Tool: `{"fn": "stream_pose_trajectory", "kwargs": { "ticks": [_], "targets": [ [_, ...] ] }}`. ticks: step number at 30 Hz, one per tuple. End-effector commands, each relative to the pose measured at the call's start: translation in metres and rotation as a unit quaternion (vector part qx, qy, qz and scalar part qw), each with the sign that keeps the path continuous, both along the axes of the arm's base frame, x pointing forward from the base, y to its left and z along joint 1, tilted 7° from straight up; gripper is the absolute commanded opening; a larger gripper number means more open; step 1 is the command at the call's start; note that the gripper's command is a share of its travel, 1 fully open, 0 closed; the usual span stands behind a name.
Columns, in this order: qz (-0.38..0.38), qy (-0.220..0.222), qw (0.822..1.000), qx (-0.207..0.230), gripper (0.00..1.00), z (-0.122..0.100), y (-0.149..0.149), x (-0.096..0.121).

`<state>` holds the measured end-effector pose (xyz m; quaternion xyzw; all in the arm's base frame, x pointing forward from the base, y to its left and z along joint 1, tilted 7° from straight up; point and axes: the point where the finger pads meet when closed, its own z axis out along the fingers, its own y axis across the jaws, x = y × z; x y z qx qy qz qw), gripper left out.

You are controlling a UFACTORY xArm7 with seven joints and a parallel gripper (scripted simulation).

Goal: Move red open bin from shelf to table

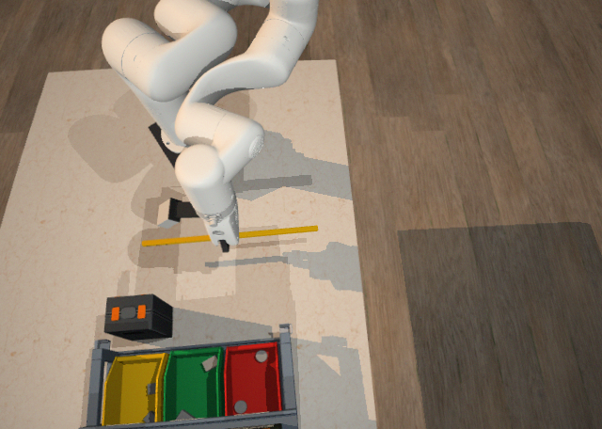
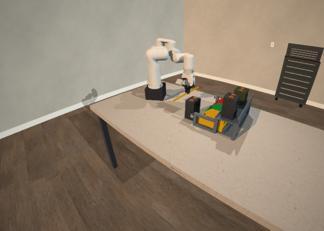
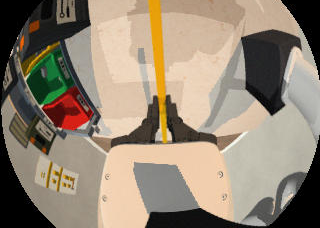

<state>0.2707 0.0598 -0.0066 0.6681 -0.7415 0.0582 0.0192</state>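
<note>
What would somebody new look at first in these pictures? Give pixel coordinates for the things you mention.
Probably the big white robot arm (image 1: 197,59) (image 2: 154,70), bending out over the table. Its gripper (image 1: 224,245) (image 2: 188,88) (image 3: 162,102) is shut on a long yellow bar (image 1: 292,230) (image 2: 179,97) (image 3: 155,33). Next come the bright bins side by side in the grey shelf (image 1: 288,366) (image 2: 215,123): yellow (image 1: 132,386) (image 2: 206,121), green (image 1: 192,386) (image 2: 215,107) and red (image 1: 251,380) (image 2: 219,102) (image 3: 70,110).
</note>
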Motion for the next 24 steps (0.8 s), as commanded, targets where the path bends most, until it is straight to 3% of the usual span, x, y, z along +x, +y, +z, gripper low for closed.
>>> {"fn": "stream_pose_trajectory", "kwargs": {
  "ticks": [1, 14, 19, 24],
  "targets": [
    [0.000, -0.001, 1.000, 0.001, 0.00, -0.014, -0.001, 0.001],
    [0.000, -0.001, 1.000, 0.001, 0.00, -0.018, -0.002, 0.001],
    [0.000, -0.001, 1.000, 0.000, 0.00, -0.037, -0.004, 0.002],
    [0.000, -0.001, 1.000, 0.000, 0.00, -0.037, -0.004, 0.002]
  ]
}}
